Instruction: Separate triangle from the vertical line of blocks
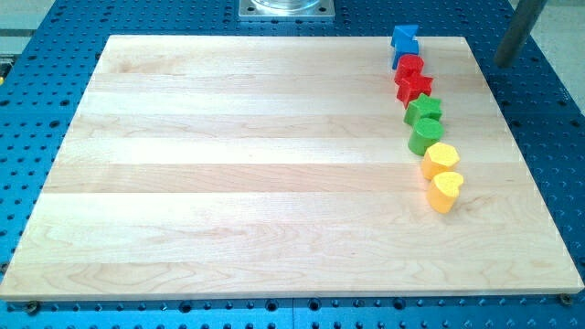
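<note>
rod (517, 32) off-board, tip visible, state unclear | blue triangle-like block (404, 41) tops line | push leftward, avoid red block (409, 66)

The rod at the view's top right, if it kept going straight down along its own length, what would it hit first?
My tip hangs off the wooden board, right of the blue block. Straight down lies only the blue perforated table, no block, though depth is hard to judge here.
</note>
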Robot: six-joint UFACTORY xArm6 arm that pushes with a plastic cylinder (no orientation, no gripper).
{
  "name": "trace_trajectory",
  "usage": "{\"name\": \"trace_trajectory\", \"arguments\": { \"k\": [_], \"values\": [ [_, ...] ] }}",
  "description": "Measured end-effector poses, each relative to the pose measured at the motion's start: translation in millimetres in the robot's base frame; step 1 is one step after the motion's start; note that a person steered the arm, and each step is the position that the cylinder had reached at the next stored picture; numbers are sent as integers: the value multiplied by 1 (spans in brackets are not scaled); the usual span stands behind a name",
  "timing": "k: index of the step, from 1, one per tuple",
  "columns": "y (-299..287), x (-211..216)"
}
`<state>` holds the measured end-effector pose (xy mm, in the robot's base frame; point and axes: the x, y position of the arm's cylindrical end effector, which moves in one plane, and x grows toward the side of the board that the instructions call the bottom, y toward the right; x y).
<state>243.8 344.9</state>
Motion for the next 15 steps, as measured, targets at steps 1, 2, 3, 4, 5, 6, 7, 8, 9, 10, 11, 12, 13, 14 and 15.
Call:
{"name": "trace_trajectory", "arguments": {
  "k": [1,2,3,4,5,6,7,8,9,10,11,12,13,14,15],
  "values": [
    [-10,-20],
    [-31,-28],
    [-57,-39],
    [-88,-42],
    [-111,-42],
    [-139,-41],
    [-151,-37],
    [-166,-25],
    [-187,-19],
    [-151,-12],
    [-147,-37],
    [-171,-39],
    [-207,-39],
    [-255,-32],
    [-321,9]
  ]
}}
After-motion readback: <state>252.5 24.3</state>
